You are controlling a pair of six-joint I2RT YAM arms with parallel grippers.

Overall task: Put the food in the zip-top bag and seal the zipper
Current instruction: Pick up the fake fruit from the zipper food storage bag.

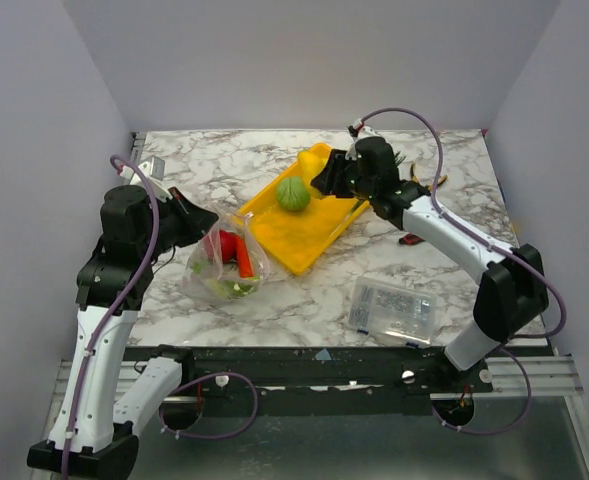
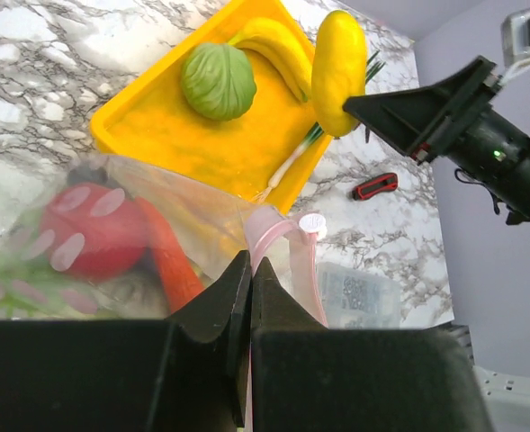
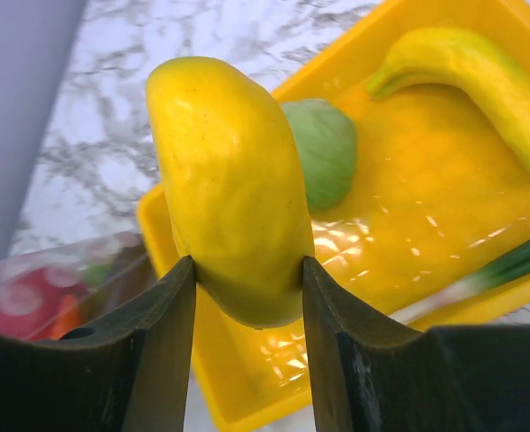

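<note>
Yellow toy squash (image 3: 233, 180) is clamped between the jaws of my right claw (image 3: 247, 265), held up over the far end of the yellow tray (image 3: 170, 225). I judge this mid-carry. Next I swing it to the zip-top bag (image 1: 224, 262) near the left edge of the marble table (image 1: 224, 160). My clenched left claw (image 2: 249, 265) pinches the bag's pink zipper (image 2: 269, 229), so I must release inside the mouth.
</note>
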